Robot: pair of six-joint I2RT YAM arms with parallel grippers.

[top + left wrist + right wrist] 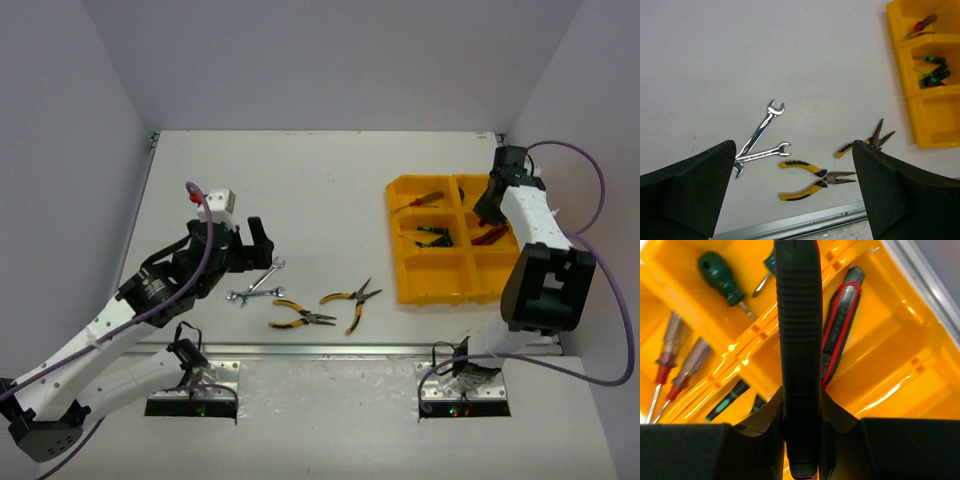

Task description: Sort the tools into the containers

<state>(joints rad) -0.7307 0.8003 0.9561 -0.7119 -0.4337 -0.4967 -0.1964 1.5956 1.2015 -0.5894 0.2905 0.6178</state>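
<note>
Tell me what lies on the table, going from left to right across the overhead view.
Pair of silver wrenches → yellow-handled pliers → second pliers → yellow tray.

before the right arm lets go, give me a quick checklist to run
1. right gripper shut on red-trimmed tool: ok
2. tool above yellow tray: ok
3. exact compartment under it: cannot tell
4. left gripper open and empty: ok
5. wrenches apart enough for a single pick: not ok, they overlap at one end
6. all tools in tray: not ok, two pliers lie on the table
</note>
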